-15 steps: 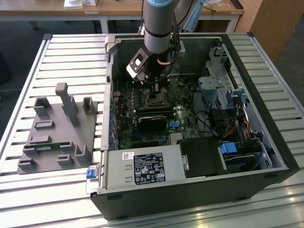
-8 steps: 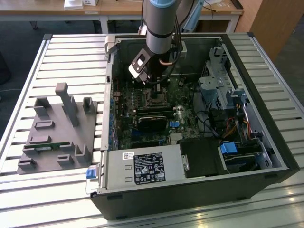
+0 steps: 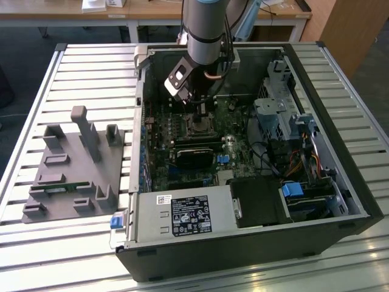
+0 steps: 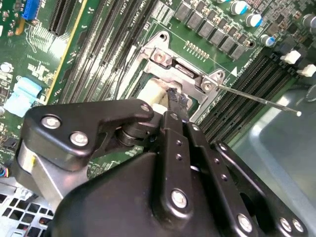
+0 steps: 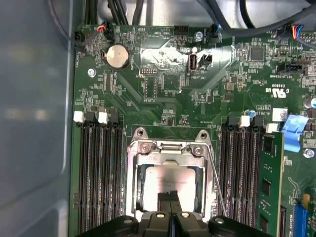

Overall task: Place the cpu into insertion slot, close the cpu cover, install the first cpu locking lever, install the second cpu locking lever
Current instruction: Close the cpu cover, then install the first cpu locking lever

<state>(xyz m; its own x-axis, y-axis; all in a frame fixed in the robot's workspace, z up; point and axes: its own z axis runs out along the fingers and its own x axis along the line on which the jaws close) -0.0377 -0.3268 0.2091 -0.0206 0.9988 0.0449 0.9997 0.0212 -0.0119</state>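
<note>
Cpu [image 5: 165, 177]: seated in insertion slot [image 3: 199, 126], cpu cover [image 5: 132, 173] lying around it
Tool [image 5: 170, 195]: fingers pressed together, tips over the cpu
Lever [image 4: 256, 100]: unlatched, angled outward

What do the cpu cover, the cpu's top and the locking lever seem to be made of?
cpu cover: bright sheet metal, probably stamped steel; it glints along its edges.
cpu: dull silver-grey metal top with a matte finish and soft, blurred reflections.
locking lever: thin bare metal rod, likely steel wire, with a pale shine along its length.
</note>
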